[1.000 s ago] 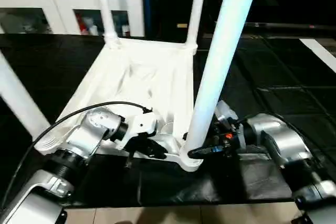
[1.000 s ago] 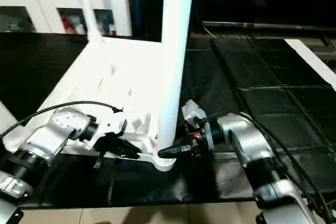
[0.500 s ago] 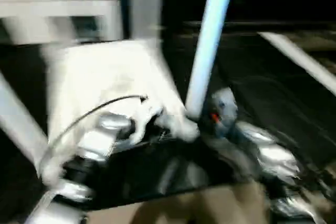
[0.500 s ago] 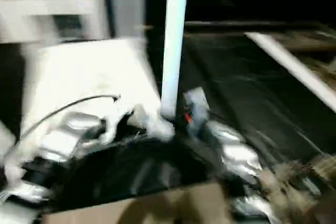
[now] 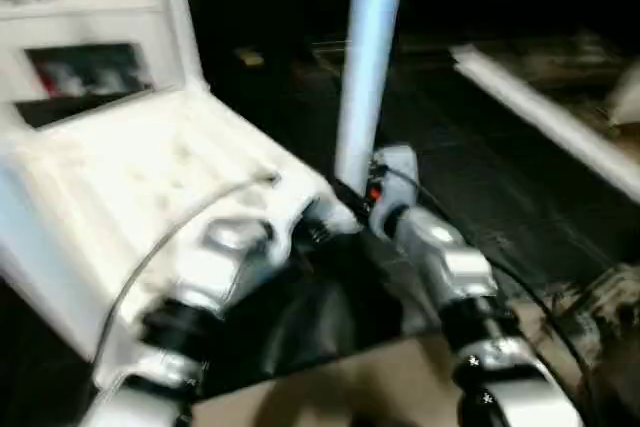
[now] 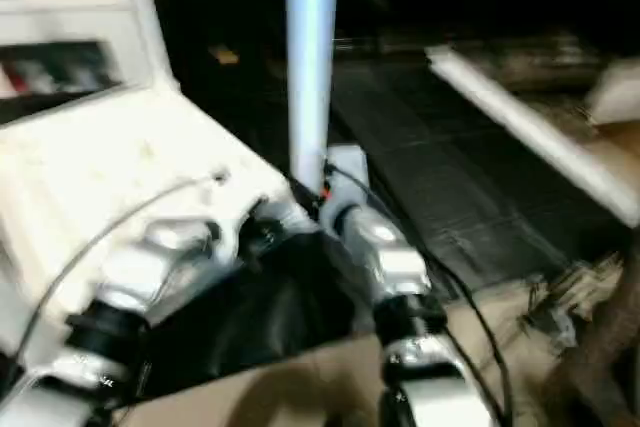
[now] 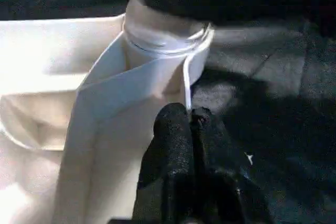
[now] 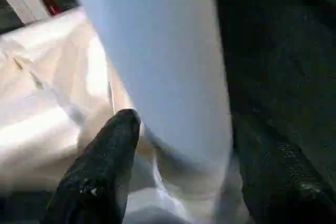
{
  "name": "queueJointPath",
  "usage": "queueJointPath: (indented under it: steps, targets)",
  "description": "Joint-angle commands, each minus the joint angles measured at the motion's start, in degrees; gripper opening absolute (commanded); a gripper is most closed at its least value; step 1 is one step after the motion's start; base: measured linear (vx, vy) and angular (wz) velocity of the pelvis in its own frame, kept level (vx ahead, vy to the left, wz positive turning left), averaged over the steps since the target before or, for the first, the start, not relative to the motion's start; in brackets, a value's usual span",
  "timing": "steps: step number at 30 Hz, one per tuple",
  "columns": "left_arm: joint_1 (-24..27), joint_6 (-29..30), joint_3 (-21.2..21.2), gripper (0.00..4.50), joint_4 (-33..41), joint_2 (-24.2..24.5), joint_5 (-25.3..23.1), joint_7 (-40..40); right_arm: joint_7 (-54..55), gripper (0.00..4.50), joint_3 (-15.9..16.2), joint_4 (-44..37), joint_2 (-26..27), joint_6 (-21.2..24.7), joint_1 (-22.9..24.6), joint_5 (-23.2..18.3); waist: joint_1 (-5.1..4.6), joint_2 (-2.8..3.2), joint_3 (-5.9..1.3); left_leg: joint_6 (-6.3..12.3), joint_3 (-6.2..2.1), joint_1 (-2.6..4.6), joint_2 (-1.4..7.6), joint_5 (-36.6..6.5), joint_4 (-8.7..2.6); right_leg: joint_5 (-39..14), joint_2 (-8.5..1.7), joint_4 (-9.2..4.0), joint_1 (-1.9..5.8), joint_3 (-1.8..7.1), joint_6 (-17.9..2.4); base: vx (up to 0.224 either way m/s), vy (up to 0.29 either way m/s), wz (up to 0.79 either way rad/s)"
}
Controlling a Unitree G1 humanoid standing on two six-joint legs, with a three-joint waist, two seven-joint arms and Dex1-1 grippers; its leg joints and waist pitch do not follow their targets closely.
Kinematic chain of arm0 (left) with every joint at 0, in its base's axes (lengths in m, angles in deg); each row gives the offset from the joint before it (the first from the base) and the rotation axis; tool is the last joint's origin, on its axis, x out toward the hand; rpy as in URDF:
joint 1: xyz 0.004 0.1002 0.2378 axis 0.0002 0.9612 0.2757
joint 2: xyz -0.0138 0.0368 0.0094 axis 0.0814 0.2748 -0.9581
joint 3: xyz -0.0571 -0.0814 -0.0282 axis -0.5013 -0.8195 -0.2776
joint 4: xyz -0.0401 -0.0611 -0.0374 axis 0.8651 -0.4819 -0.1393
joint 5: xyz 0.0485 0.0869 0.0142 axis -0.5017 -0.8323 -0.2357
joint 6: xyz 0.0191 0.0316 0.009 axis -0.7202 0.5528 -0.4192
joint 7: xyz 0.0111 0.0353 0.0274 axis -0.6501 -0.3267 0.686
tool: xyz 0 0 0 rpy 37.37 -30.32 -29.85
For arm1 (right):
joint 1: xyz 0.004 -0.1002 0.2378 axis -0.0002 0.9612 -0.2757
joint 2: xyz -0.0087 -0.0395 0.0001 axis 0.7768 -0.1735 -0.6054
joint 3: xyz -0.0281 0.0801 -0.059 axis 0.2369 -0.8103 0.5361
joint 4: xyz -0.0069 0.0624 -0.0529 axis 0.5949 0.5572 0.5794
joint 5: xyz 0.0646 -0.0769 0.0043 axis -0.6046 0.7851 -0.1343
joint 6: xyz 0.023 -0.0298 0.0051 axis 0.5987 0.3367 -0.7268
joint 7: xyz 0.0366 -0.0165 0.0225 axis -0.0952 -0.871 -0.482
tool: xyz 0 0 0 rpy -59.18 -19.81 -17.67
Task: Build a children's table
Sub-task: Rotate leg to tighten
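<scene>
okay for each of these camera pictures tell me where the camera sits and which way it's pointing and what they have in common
Left and right eye views: on the head, looking forward and down over both silver forearms at the upturned table top and its near leg.
Left wrist view: on the left arm, along the shut left gripper at the rim by the corner socket.
Right wrist view: on the right arm, along the right gripper, whose fingers flank the leg.
Shared: all views show that near corner and leg.
</scene>
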Motion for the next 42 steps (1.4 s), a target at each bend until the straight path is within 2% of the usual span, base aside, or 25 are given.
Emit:
queueJointPath:
  steps: [1,2,3,4,5,6,7,8,9,10,11,13,14,15,18,20,22,23,28,31,33,34,38,39,42]
  targets:
    - [-1.3,-2.9,3.6,0.0,1.9,-0.2,1.6,-4.6,-5.0,3.25,4.4,-0.7,0.6,1.2,1.6,-1.2,1.66,-2.25,-2.59,5.01,2.05,0.05,-3.68,-6.0,-4.84,-29.5,-3.3,-7.63,3.49,5.41,2.7,0.049,-0.015,0.26]
    - [-1.2,-3.3,3.6,0.0,2.0,0.7,1.6,-5.5,-5.8,3.32,4.3,-1.7,-0.3,1.3,2.3,-1.4,1.79,-2.4,-1.84,5.38,2.88,2.1,-5.7,-6.6,-2.51,-45.4,-2.91,-10.2,0.8,4.34,7.5,0.0,0.0,0.0]
    - [-1.1,-3.7,3.6,0.0,2.0,1.7,1.7,-6.8,-7.2,3.42,4.4,-3.3,-1.4,1.5,3.3,-1.6,1.66,-2.32,-3.1,7.62,2.98,0.51,-6.55,-5.2,-2.92,-52.6,-2.73,-10.85,2.18,4.48,12.0,0.0,0.0,0.0]
    - [-1.0,-3.9,3.5,0.0,2.0,2.7,1.8,-8.0,-8.7,3.54,4.5,-4.7,-2.6,1.4,4.3,-1.7,1.88,-0.83,-4.2,8.86,1.45,-2.56,-4.24,-2.1,-5.53,-43.4,-2.79,-10.07,5.56,3.49,13.5,0.0,0.0,0.0]
    - [-0.9,-4.1,3.6,0.0,2.2,3.5,1.9,-9.0,-9.8,3.69,4.7,-5.8,-3.6,1.2,5.0,-1.8,2.56,0.68,-5.07,9.02,-0.15,-1.94,-0.61,4.8,-7.27,-28.5,-3.65,-8.68,5.97,3.88,8.7,0.0,0.0,0.0]
    - [-0.8,-4.1,3.7,0.0,2.2,4.4,2.0,-10.1,-10.8,3.74,4.9,-6.8,-4.5,1.2,5.6,-1.8,2.78,1.15,-5.32,9.3,-0.58,-1.78,0.48,8.4,-7.54,-20.8,-3.84,-7.31,6.02,4.39,5.0,0.0,0.0,0.0]
    - [-0.7,-4.2,3.9,0.0,2.3,5.3,2.1,-11.2,-11.8,3.81,5.2,-7.8,-5.5,1.2,6.2,-1.9,2.88,0.45,-5.14,8.86,-0.44,-1.88,0.95,14.0,-7.53,-10.6,-3.94,-5.3,5.11,5.03,-2.6,0.0,0.0,0.0]
    - [-0.6,-4.7,4.3,0.0,2.4,6.7,2.1,-12.9,-13.9,3.92,5.6,-9.5,-7.1,1.4,7.3,-2.2,3.1,0.42,-4.73,8.13,0.09,-1.62,0.49,14.2,-7.63,-10.3,-3.65,-5.4,4.53,5.13,-5.0,0.042,-0.001,0.25]
    - [-0.5,-5.7,4.9,0.0,2.4,8.7,2.2,-15.2,-17.7,3.92,5.8,-12.7,-9.4,2.2,9.1,-3.6,3.24,-0.25,-4.12,6.88,1.27,-1.13,-0.49,9.6,-7.8,-16.7,-3.43,-6.7,4.0,5.26,-6.7,0.042,-0.001,0.25]
    - [-0.5,-5.9,5.0,0.0,2.3,9.2,2.2,-15.8,-18.7,4.04,5.7,-13.5,-9.9,2.5,9.5,-4.1,3.66,-0.31,-4.16,6.46,1.75,-0.98,-1.36,5.5,-7.85,-22.8,-3.29,-7.22,4.13,5.81,-6.2,0.05,0.0,0.31]
    - [-0.4,-6.1,5.1,0.0,2.3,9.5,2.2,-16.1,-19.3,4.13,5.7,-14.0,-10.1,2.7,9.8,-4.4,3.8,-0.28,-4.26,6.68,1.94,-0.83,-1.45,5.0,-7.89,-24.0,-3.14,-7.32,4.03,6.03,-6.1,0.043,-0.021,0.27]
    - [-0.3,-7.6,5.4,0.0,2.0,11.5,2.4,-18.3,-22.4,4.13,5.1,-18.1,-12.1,4.2,11.5,-7.0,4.22,0.21,-4.72,7.92,1.88,-1.43,-0.71,7.8,-8.26,-20.6,-2.96,-6.48,4.43,6.13,-6.9,0.022,-0.01,0.14]
    - [-0.3,-7.6,5.4,0.0,2.0,11.5,2.4,-18.3,-22.4,4.13,5.1,-18.1,-12.1,4.2,11.5,-7.0,4.29,0.21,-4.82,8.21,1.89,-1.61,-0.49,8.7,-8.22,-19.3,-2.98,-6.16,4.46,6.15,-7.1,0.0,0.0,0.0]
    - [-0.5,-9.4,5.4,0.0,1.1,13.2,2.2,-19.7,-24.4,4.13,4.5,-22.0,-13.7,5.4,13.0,-9.2,4.45,0.28,-4.82,8.39,1.87,-2.05,-0.09,10.9,-8.09,-17.0,-3.03,-5.67,4.58,6.07,-7.8,0.0,0.0,0.0]
    - [-0.9,-12.9,5.3,0.0,-0.5,16.0,2.0,-21.8,-27.2,4.13,3.8,-27.7,-16.4,7.2,15.7,-12.1,4.81,0.06,-4.99,8.66,1.71,-2.44,-0.19,12.3,-8.01,-15.4,-3.08,-5.23,4.93,6.17,-7.0,0.0,0.0,0.0]
    - [-1.4,-13.9,5.2,0.0,-1.8,16.9,1.8,-21.7,-28.5,4.13,4.1,-30.2,-17.8,7.8,17.2,-12.8,4.78,-0.08,-4.83,8.14,1.79,-2.73,-0.45,11.3,-8.04,-17.3,-2.98,-5.63,5.14,5.94,-6.0,0.0,0.0,0.0]
    - [-2.4,-16.3,4.3,0.0,-4.7,18.0,1.6,-20.9,-30.0,4.13,4.2,-34.6,-19.8,9.0,20.2,-13.9,4.84,-0.45,-4.69,7.13,2.05,-2.94,-1.13,8.2,-8.03,-22.0,-2.73,-6.75,5.33,5.58,-3.0,0.0,0.0,0.0]
    - [-2.5,-16.7,4.1,0.0,-5.2,18.1,1.7,-20.9,-30.1,4.13,4.2,-35.4,-20.1,9.4,20.7,-14.2,5.04,-0.29,-4.58,6.87,2.13,-2.7,-1.25,6.7,-8.11,-23.8,-2.63,-7.28,5.16,5.38,-1.5,0.0,0.0,0.0]
    - [-2.4,-18.2,3.1,0.0,-5.9,19.1,2.7,-21.7,-28.4,4.13,3.7,-38.4,-20.7,11.0,23.2,-15.0,4.51,-0.26,-4.41,5.53,2.22,-2.95,-1.75,2.8,-7.97,-27.8,-2.08,-8.59,5.08,4.16,2.8,0.0,0.0,0.0]
    - [-2.1,-19.0,2.3,0.0,-5.3,19.4,3.9,-21.7,-24.7,4.13,3.3,-39.3,-20.1,10.4,24.2,-14.1,4.14,-0.24,-4.58,5.19,2.0,-3.09,-1.54,1.8,-7.99,-27.5,-1.8,-9.1,5.18,3.28,4.9,0.0,0.0,0.0]
    - [-1.9,-20.3,0.9,0.43,-4.7,19.8,5.4,-21.6,-20.2,4.18,2.8,-39.9,-18.4,9.6,24.9,-12.3,4.09,0.0,-4.82,4.82,1.75,-3.11,-1.12,3.1,-8.14,-25.2,-2.08,-8.91,5.26,3.35,4.2,0.0,0.0,0.0]
    - [-1.9,-20.5,0.8,0.43,-4.5,20.1,5.6,-21.9,-19.1,4.18,2.7,-40.1,-18.1,9.5,25.1,-11.8,3.95,0.01,-4.82,4.58,1.58,-3.28,-0.9,4.0,-8.23,-23.3,-2.28,-8.47,5.26,3.6,2.8,0.0,0.0,0.0]
    - [-0.4,-21.9,-0.6,0.7,-1.8,22.7,6.3,-23.2,-16.3,4.18,1.3,-42.8,-16.0,12.2,27.1,-14.0,4.05,-0.19,-4.85,4.94,1.45,-3.21,-0.57,6.5,-8.37,-20.0,-2.76,-7.2,5.31,4.48,-0.3,0.0,0.0,0.0]
    - [0.2,-21.5,-1.3,0.93,-0.5,23.3,7.1,-23.4,-14.9,4.18,1.4,-43.1,-15.8,12.2,27.6,-13.3,4.1,-0.08,-4.78,4.75,1.48,-3.0,-0.43,8.1,-8.41,-18.7,-2.87,-6.74,5.1,4.8,-1.4,0.0,0.0,0.0]
    - [2.6,-19.1,-4.4,1.16,4.4,24.3,10.3,-23.4,-11.0,4.18,0.9,-43.7,-14.0,10.9,28.8,-12.7,4.29,0.07,-4.74,4.46,1.66,-2.68,-0.22,9.4,-8.39,-17.7,-3.0,-6.17,4.71,5.36,-3.4,0.0,0.0,0.0]
